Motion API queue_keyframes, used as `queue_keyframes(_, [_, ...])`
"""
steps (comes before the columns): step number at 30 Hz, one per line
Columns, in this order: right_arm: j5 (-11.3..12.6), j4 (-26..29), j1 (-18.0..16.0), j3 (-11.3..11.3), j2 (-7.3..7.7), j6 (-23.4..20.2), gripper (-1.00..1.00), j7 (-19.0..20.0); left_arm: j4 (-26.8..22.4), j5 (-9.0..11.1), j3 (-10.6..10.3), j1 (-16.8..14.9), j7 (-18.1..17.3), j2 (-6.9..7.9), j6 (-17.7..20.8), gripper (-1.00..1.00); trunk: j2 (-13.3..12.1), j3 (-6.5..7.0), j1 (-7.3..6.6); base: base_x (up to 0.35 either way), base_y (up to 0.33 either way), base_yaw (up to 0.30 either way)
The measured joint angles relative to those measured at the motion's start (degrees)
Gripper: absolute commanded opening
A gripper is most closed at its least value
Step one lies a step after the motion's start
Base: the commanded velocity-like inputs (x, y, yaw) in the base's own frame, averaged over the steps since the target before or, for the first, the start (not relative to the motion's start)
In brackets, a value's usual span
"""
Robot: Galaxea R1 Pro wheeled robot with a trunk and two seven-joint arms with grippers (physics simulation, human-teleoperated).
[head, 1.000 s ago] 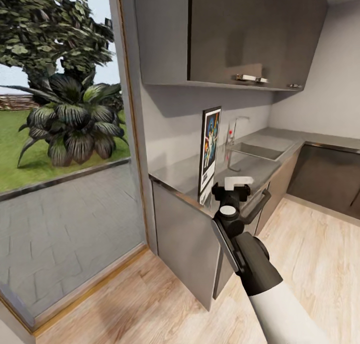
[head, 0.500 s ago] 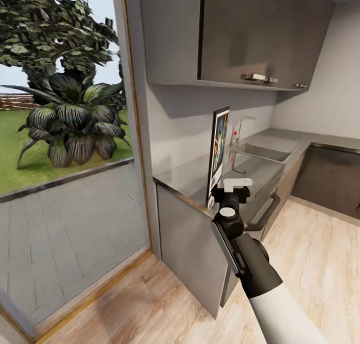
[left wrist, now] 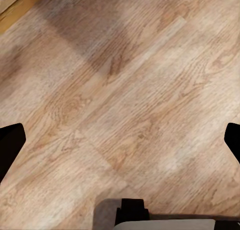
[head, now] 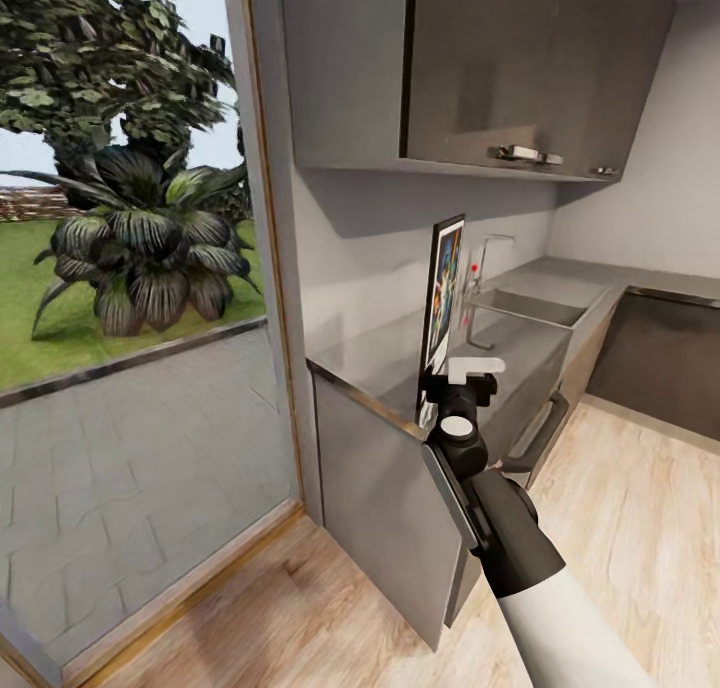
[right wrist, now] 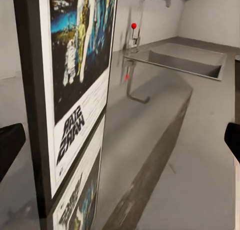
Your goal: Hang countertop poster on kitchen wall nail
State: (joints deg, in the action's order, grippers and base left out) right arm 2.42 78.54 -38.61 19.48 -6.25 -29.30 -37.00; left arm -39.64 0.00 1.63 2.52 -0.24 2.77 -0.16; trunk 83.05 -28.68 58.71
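Out at nine o'clock in the head view, the window (head: 130, 268) is showing a garden with a big leafy plant (head: 150, 248). Moving in, the counter (head: 400, 353) is running away from the wall edge toward the sink (head: 530, 308) and faucet (head: 483, 258) at about two o'clock.

The poster (head: 442, 293) is standing upright on the counter near its front edge, seen almost edge-on, its artwork facing toward the sink side. Right below it, at six o'clock from the poster, the right gripper (head: 462, 393) is reaching up at the end of its arm, sitting just at the poster's bottom corner.

The right wrist view is showing the poster (right wrist: 70, 89) close up, and the two finger tips (right wrist: 10, 145) are sitting wide apart at the frame's edges, so the jaws are spread. The poster is lying between them, nearer the one at nine o'clock, not yet clamped.

The left gripper (left wrist: 120, 140) is pointing down at the wood floor (left wrist: 125, 89), fingers spread and holding nothing.
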Motion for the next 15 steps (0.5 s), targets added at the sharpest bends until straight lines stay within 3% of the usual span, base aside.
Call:
queue_keyframes(5, [0.18, -0.16, 0.0, 0.0, 0.0, 0.13, 1.0, 0.05, 0.0, 0.0, 0.01, 0.0, 0.0, 0.04, 0.0, 1.0, 0.0, 0.0, 0.0, 0.177, 0.0, 0.0])
queue_keyframes(15, [0.27, -0.69, 0.0, 0.0, 0.0, 0.24, 1.0, 0.05, -0.08, 0.0, 0.02, 0.01, 0.0, 0.05, 0.0, 1.0, 0.0, 0.0, 0.01, 0.019, 0.024, 0.0])
